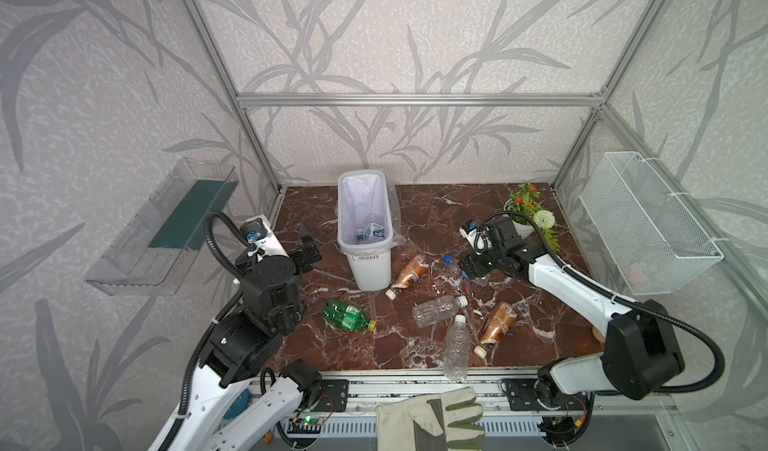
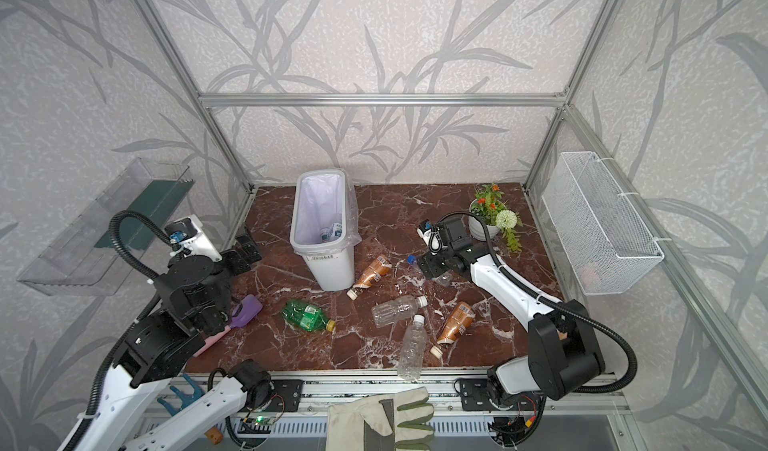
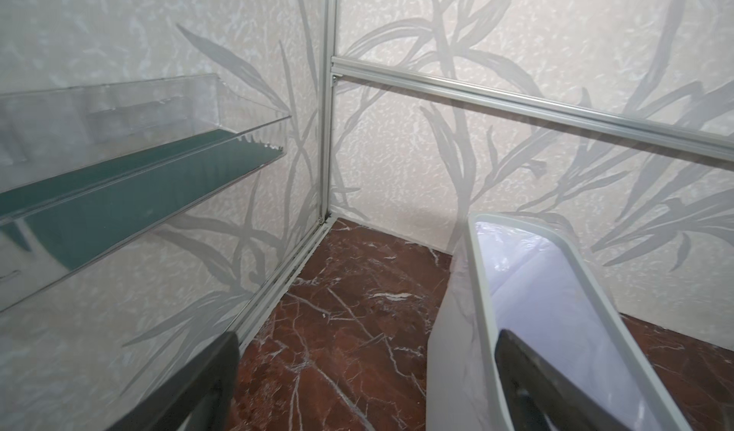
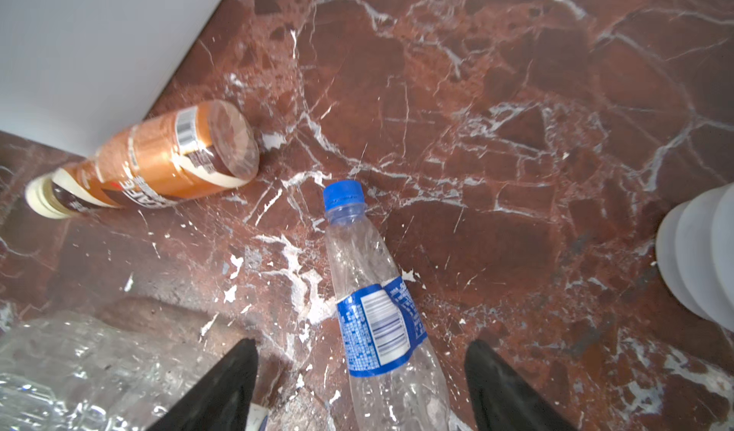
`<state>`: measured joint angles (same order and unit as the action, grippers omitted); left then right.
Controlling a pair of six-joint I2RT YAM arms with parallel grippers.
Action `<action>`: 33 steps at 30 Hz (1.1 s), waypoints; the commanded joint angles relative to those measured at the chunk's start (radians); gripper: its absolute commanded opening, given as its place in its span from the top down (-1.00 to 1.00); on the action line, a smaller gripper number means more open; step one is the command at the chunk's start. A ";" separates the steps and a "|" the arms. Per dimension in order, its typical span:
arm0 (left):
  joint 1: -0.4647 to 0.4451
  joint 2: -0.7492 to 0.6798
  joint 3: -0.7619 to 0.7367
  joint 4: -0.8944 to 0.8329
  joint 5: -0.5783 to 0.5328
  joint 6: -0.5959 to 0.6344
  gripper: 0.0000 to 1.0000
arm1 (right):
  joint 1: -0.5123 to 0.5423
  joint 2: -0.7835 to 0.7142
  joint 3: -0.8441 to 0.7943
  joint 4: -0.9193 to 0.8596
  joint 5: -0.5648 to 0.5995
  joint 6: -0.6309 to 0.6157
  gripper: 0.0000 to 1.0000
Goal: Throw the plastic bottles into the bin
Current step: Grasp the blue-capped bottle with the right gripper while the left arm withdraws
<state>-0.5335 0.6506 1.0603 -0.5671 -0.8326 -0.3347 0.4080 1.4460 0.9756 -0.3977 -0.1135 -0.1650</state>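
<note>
Right end effector (image 4: 361, 343): open above blue-capped bottle (image 4: 373, 302) | bin (image 1: 365, 250): labelled bottle (image 1: 374, 232) inside

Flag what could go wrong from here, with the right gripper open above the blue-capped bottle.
The blue-capped bottle looks thin and crumpled. The right gripper is still above it, and it may squirt out or roll when squeezed. The bin is tall and narrow, so a bottle carried crosswise might catch its rim. The left gripper, open, hovers beside that rim, and both arms could collide there.
</note>
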 commanded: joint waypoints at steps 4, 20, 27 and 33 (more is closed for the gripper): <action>0.077 0.000 -0.016 -0.134 -0.040 -0.152 -0.98 | 0.019 0.074 0.055 -0.110 0.067 -0.081 -0.59; 0.278 0.081 -0.023 -0.162 0.223 -0.210 -0.98 | 0.061 0.318 0.195 -0.182 0.157 -0.147 -0.41; 0.310 0.080 -0.035 -0.164 0.253 -0.227 -0.98 | 0.061 0.359 0.218 -0.197 0.178 -0.145 -0.15; 0.326 0.082 -0.036 -0.168 0.271 -0.230 -0.98 | 0.061 0.339 0.228 -0.199 0.180 -0.120 0.06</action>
<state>-0.2169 0.7364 1.0313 -0.7113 -0.5674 -0.5354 0.4667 1.8038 1.1820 -0.5739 0.0563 -0.2996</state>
